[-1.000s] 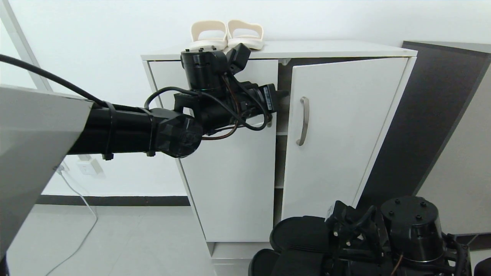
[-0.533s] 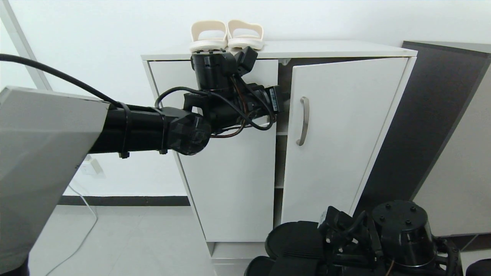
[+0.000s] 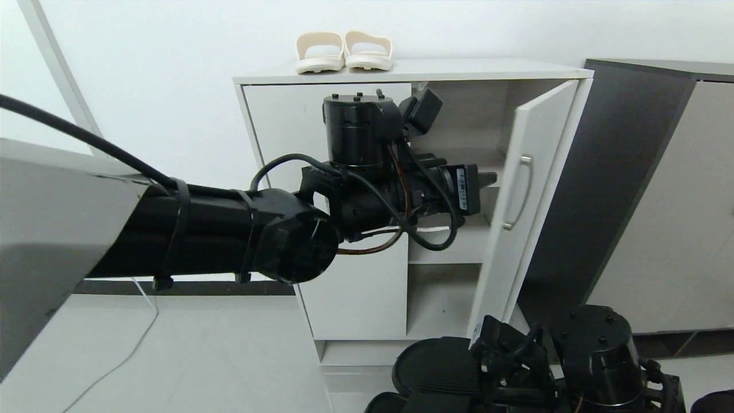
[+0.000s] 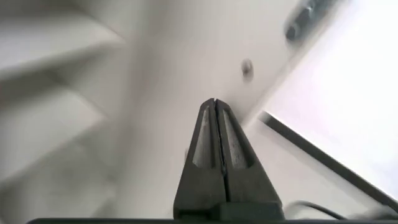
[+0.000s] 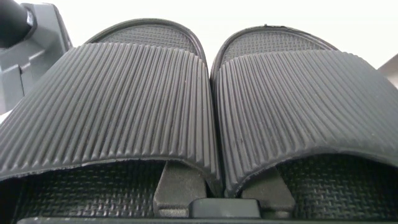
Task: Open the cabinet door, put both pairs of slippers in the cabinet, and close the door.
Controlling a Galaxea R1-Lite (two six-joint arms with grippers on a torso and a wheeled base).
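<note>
The cabinet door (image 3: 530,201) on the right stood swung wide, the shelves (image 3: 444,244) showing behind it. The left gripper (image 3: 487,179) hung in that opening at upper-shelf height, its jaws pressed together on nothing. Its tip was near the door's inner face; whether it touched, I couldn't tell. Low before the cabinet (image 3: 459,70), the right gripper (image 5: 224,193) was clamped on the black slippers (image 5: 205,106), one finger inside each. The cream slippers (image 3: 344,51) sat on the cabinet's top, above the closed left door (image 3: 287,126).
</note>
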